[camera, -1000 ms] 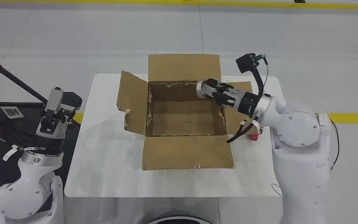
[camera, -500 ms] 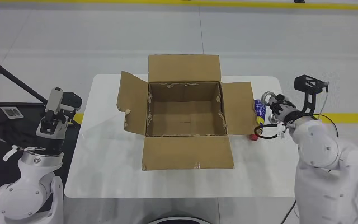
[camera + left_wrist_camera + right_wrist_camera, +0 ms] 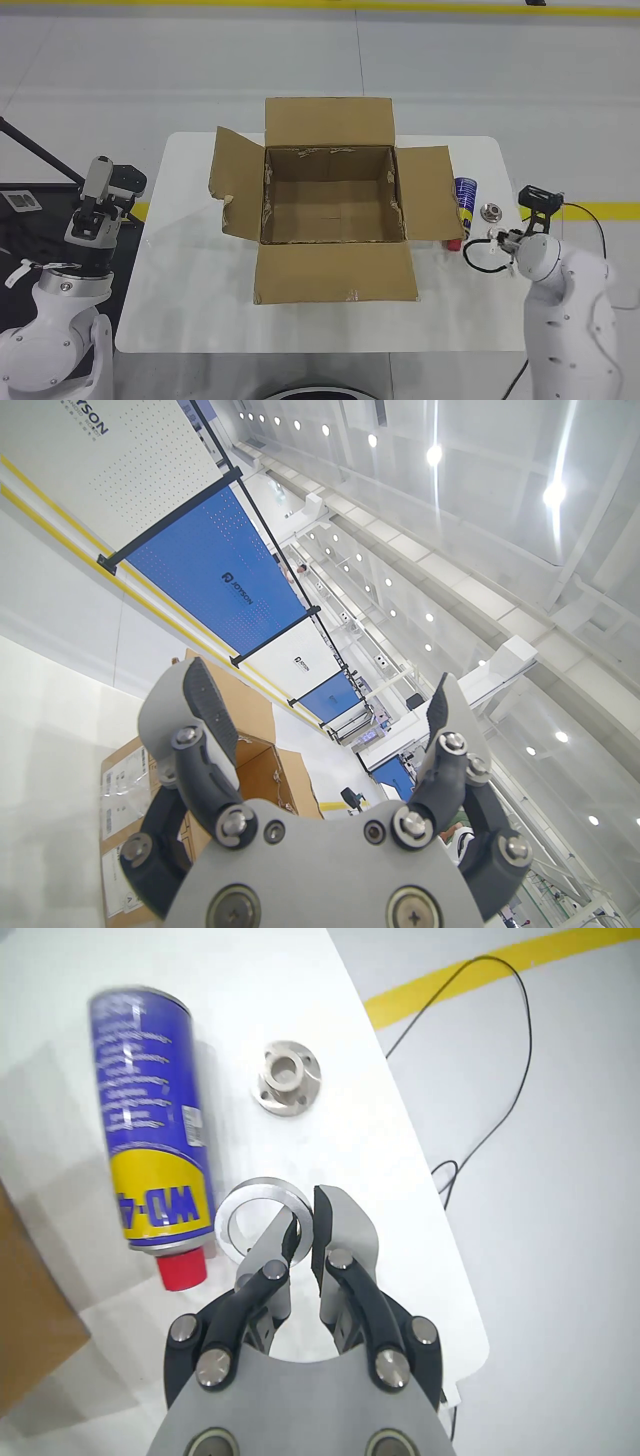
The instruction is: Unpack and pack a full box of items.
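Unpacking looks nearly done: the cardboard box sits open and seemingly empty on the counter, with the spray can and flanged hub beside it, the right gripper has its fingers clenched on a metal ring just beside the can, the left gripper has its fingers spread on nothing, and repacking is not yet begun.

I see a plain brown cardboard box on my white table. The spray can is blue with pale print, a yellow band and a red cap. The ring and flange are bare silver metal. My right gripper has grey fingers with black pads. A yellow stripe crosses the pale grey floor.
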